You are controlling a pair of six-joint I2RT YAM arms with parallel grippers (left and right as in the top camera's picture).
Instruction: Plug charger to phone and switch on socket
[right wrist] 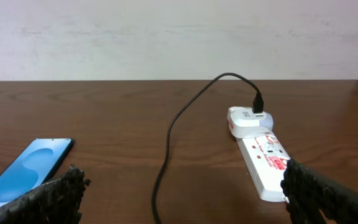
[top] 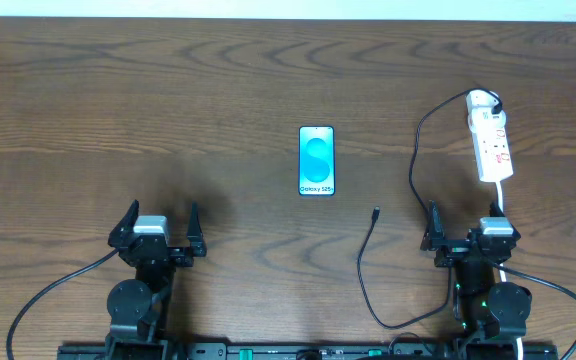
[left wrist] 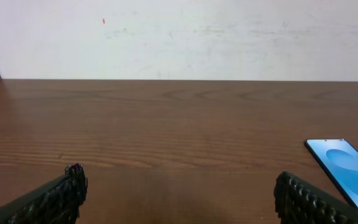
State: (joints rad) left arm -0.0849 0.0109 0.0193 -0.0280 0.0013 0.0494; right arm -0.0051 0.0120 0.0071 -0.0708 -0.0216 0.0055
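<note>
The phone (top: 316, 160) lies face up mid-table, blue screen lit; it also shows in the left wrist view (left wrist: 347, 168) and the right wrist view (right wrist: 27, 171). The white power strip (top: 490, 140) lies at the right, also in the right wrist view (right wrist: 266, 158). The black charger cable (top: 418, 150) runs from a plug in the strip's far end (right wrist: 258, 106) and loops down to its loose plug tip (top: 375, 213), below and right of the phone. My left gripper (top: 158, 232) is open and empty at the front left. My right gripper (top: 466, 232) is open and empty just in front of the strip.
The strip's thick white cord (top: 501, 205) runs down past my right gripper. The black cable loops along the table front (top: 378, 310) between the arms. A white wall (left wrist: 179, 37) stands behind the table's far edge.
</note>
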